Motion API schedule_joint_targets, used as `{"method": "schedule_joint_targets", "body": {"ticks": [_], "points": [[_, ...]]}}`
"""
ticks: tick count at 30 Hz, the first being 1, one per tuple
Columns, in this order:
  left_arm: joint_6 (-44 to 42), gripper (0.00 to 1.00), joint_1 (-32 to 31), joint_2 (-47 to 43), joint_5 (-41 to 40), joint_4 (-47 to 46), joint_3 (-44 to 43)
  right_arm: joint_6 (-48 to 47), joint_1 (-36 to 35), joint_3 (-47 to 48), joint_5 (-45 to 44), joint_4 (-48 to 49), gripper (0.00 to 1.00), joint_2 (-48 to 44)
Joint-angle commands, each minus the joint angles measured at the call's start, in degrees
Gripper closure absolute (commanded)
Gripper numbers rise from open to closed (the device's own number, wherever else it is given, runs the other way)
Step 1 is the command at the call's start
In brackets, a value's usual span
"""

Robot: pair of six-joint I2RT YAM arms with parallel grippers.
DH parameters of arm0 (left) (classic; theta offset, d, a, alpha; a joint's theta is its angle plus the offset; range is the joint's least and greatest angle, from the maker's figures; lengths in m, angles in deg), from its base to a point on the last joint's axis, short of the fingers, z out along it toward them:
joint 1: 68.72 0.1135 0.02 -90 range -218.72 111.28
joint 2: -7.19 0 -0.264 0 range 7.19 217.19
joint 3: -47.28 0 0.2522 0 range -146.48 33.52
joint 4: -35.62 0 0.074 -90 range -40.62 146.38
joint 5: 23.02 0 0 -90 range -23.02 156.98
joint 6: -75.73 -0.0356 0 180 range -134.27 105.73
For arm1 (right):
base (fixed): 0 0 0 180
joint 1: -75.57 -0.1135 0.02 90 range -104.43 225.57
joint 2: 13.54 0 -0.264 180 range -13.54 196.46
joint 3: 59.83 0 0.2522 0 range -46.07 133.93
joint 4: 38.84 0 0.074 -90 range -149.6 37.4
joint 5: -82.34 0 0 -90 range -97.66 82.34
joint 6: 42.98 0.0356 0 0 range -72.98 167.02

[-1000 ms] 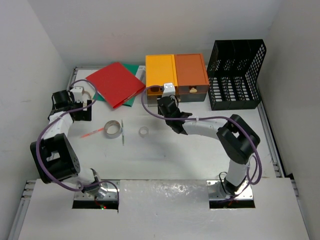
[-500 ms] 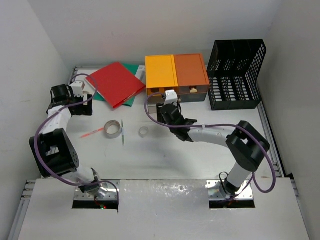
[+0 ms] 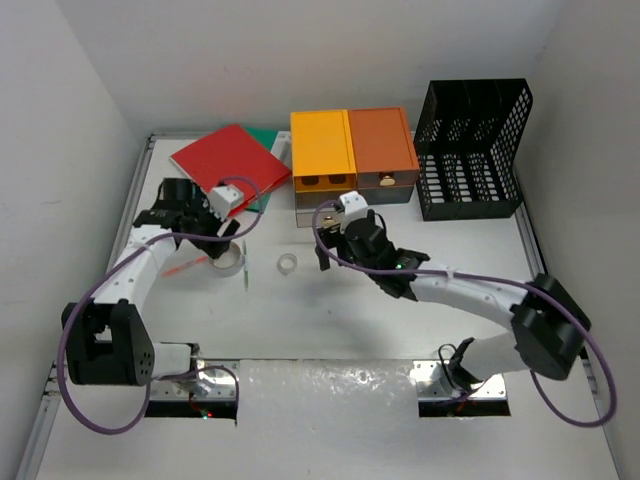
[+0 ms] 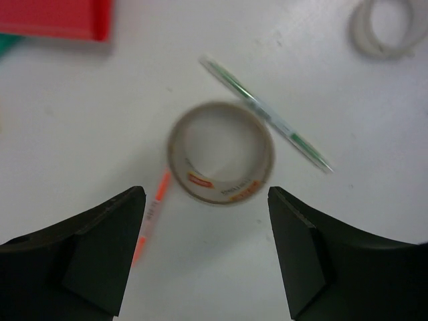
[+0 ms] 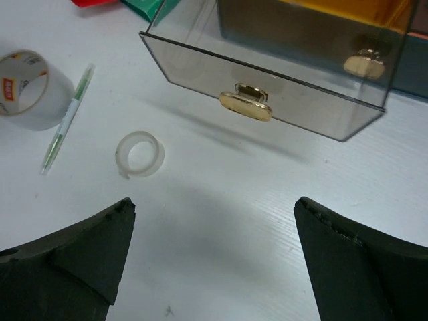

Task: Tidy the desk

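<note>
White walls closed in the desk (image 3: 330, 320) on three sides, and its white top spread beneath both arms from the near edge to the far one. Along the far edge we saw a red folder (image 3: 228, 165) lying over a green folder (image 3: 265, 134) toward the left corner. A yellow-and-orange drawer box (image 3: 352, 145) sat at the middle of that edge, and a black mesh file rack (image 3: 470, 150) stood toward the right corner. One clear drawer (image 5: 267, 87) of the box stood pulled out (its gold knob (image 5: 245, 105) faced the near edge).

The left gripper (image 4: 205, 192) hung over a tape roll (image 4: 214, 188) left of centre, jaws spread wide and grasping nothing. A green pen (image 4: 267, 114) lay close against the roll, and an orange marker (image 4: 152, 214) lay just beside it. The right gripper (image 5: 214, 200) hovered near the middle of the desk, likewise released and empty. A small tape ring (image 5: 158, 159) lay between the pen and the drawer.
</note>
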Motion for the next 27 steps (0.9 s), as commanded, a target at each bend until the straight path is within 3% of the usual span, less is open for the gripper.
{"method": "schedule_joint_targets", "body": {"ticks": [1, 6, 17, 20, 22, 24, 27], "points": [[-5.8, 0.28, -3.3, 1.0, -0.5, 4.9, 3.3, -2.7, -0.1, -1.7, 0.7, -1.3, 0.01, -7.3], [-2.4, 0.28, -6.6, 0.8, -2.4, -0.3, 4.1, -6.8, 0.7, -2.6, -4.0, -4.3, 0.01, -14.4], [0.2, 0.27, -6.6, 1.3, -5.5, -1.6, 5.1, -11.3, 4.9, -1.6, -3.9, -10.8, 0.01, -17.4], [4.8, 0.36, -3.9, 1.0, -8.3, -2.3, 3.6, -10.9, 6.3, -2.6, -3.3, -10.7, 0.01, -18.1], [4.4, 0.43, 3.6, 0.9, -2.9, -1.1, 0.9, -10.7, 7.3, -3.5, -2.4, -10.6, 0.01, -18.8], [2.5, 0.44, 9.5, 0.9, -0.4, 1.1, -0.8, -10.6, 8.1, -4.2, -1.4, -10.6, 0.01, -19.9], [-3.7, 0.36, 10.3, 3.1, -2.9, 3.9, 0.1, -10.7, 9.3, -5.9, -0.6, -9.6, 0.01, -21.3]]}}
